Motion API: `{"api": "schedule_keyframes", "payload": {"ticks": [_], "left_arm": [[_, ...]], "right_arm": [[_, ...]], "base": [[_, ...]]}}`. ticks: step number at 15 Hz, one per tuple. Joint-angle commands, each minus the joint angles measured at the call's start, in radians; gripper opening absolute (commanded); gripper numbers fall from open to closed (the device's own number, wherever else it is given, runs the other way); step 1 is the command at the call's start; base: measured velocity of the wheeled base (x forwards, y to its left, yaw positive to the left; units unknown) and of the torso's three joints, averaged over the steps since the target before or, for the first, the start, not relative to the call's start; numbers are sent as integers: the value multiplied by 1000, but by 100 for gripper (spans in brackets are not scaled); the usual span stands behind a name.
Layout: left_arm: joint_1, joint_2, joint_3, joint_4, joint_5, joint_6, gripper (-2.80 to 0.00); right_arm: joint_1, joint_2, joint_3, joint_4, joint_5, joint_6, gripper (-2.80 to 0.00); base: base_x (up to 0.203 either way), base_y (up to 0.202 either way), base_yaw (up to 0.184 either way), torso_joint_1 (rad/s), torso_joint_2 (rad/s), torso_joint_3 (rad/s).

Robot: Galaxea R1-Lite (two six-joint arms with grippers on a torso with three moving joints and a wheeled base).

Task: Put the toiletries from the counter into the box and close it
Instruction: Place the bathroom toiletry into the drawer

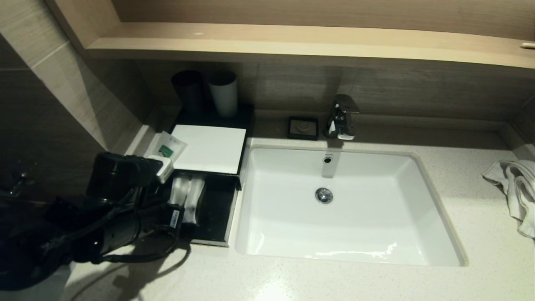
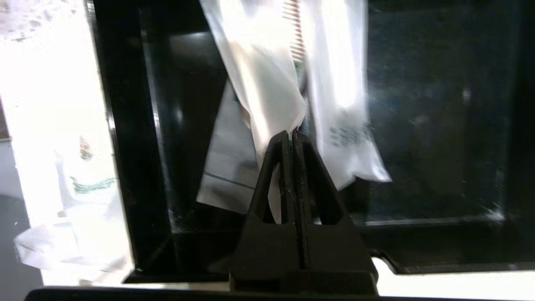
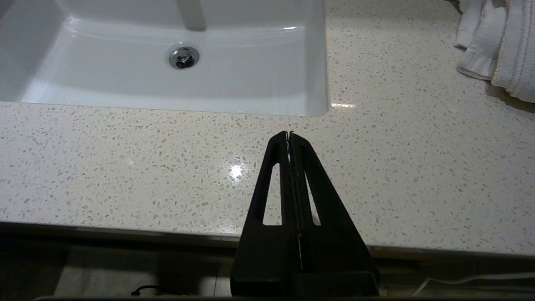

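Over at the left, a short packet (image 1: 169, 147) lies on the tabletop (image 1: 376, 280) beside the box (image 1: 209, 148). The left end effector (image 2: 291, 134) hangs above the open drawer (image 1: 215, 209), fingers pressed together, its tips right at two long packets (image 2: 334, 83) lying inside. In front of the basin (image 1: 347, 205), the right end effector (image 3: 289, 134) is parked, also closed, near the counter's front edge.
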State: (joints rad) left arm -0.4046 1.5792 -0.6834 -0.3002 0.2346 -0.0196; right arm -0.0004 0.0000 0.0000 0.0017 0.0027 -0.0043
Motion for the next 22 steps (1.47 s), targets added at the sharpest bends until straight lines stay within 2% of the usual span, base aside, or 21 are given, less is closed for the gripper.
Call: {"api": "schedule_keyframes", "payload": {"ticks": [1,6,7,8,18,20,21,22], "left_arm": [[7,19,-4,-2,2,0,-280],[7,18,-14,-5,2,0,-280],[7,14,-15,-5,2,0,-131],[7,9,-15,-5,2,0,0],[7,-99,-65,-5,3,-4,0],[6,-128,-75,-2,3,-28,0],[6,-133,-81,-2,6,-30,-280],[7,-133,-89,-2,8,-30,-280]], "right_arm": [[0,0,0,0,0,0,-280],[0,0,0,0,0,0,-280],[0,0,0,0,0,0,-280],[0,0,0,0,0,0,-280],[0,0,0,0,0,0,-280],[0,0,0,0,0,0,-280],[0,0,0,0,0,0,-280],[-1,0,0,0,0,0,-280]], "base": [[0,0,0,0,0,0],[0,0,0,0,0,0],[0,0,0,0,0,0],[0,0,0,0,0,0],[0,0,0,0,0,0],[0,0,0,0,0,0],[0,0,0,0,0,0],[0,0,0,0,0,0]]}}
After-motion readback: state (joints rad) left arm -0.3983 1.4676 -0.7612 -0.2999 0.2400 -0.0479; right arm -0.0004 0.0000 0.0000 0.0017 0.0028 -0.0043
